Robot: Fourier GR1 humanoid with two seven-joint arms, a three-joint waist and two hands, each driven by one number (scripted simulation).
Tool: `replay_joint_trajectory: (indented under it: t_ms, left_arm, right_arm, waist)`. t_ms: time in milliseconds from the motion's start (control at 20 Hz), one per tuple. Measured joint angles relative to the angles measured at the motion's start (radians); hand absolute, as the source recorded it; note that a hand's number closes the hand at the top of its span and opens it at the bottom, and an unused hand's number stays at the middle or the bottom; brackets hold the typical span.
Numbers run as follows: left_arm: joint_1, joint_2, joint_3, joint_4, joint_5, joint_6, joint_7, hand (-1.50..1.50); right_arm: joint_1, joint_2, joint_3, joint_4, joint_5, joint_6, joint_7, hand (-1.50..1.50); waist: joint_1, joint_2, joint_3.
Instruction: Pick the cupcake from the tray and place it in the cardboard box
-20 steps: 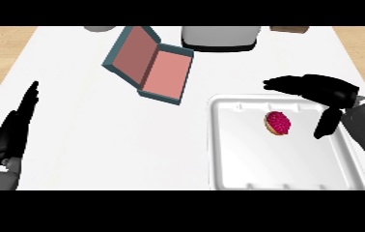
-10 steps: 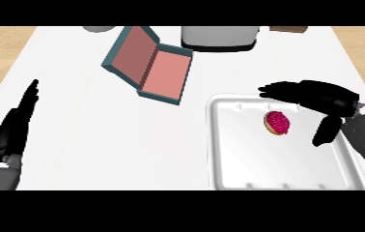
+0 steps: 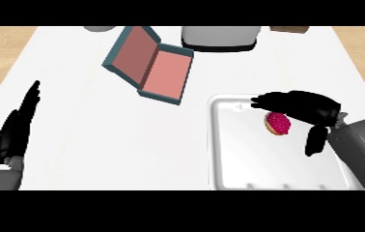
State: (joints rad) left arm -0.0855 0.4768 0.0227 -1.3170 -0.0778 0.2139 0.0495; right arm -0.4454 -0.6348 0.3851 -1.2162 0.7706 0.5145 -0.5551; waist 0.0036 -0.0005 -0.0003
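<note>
White counter (image 3: pixel 92 144); right hand (image 3: pixel 303 108) spread open over trayed cupcake (image 3: pixel 278 123).

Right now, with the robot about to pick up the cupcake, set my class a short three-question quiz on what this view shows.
1. True or false: the cupcake is already inside the cardboard box.
2. Which hand is over the tray? A) left hand B) right hand C) both
3. Fill in: the box lies open, to the ____ of the tray as seen in the head view.

Key
1. False: it lies on the white tray, between the fingers and thumb of the right hand, which has not closed on it.
2. B: the left hand rests open at the view's left edge.
3. Upper left.
</note>
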Motion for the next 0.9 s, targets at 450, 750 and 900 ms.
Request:
replay_joint_trajectory:
  t_ms: [450, 750, 900]
  left_arm:
    - [-0.006, -0.028, 0.016, -0.013, -0.039, -0.008, 0.016, 0.0]
    - [0.002, -0.047, 0.025, -0.02, -0.054, -0.018, 0.009, 0.0]
    - [-0.019, -0.046, 0.025, -0.011, -0.057, -0.03, 0.011, 0.0]
  right_arm:
    - [-0.002, 0.136, -0.049, 0.074, 0.104, -0.208, -0.011, 1.5]
    - [-0.056, 0.148, -0.133, 0.13, 0.131, -0.31, -0.051, 1.5]
    - [-0.175, 0.199, -0.175, 0.29, 0.151, -0.364, -0.039, 1.5]
  waist:
    - [0.003, 0.001, 0.0]
    - [0.004, 0.001, 0.001]
    - [0.021, 0.007, 0.001]
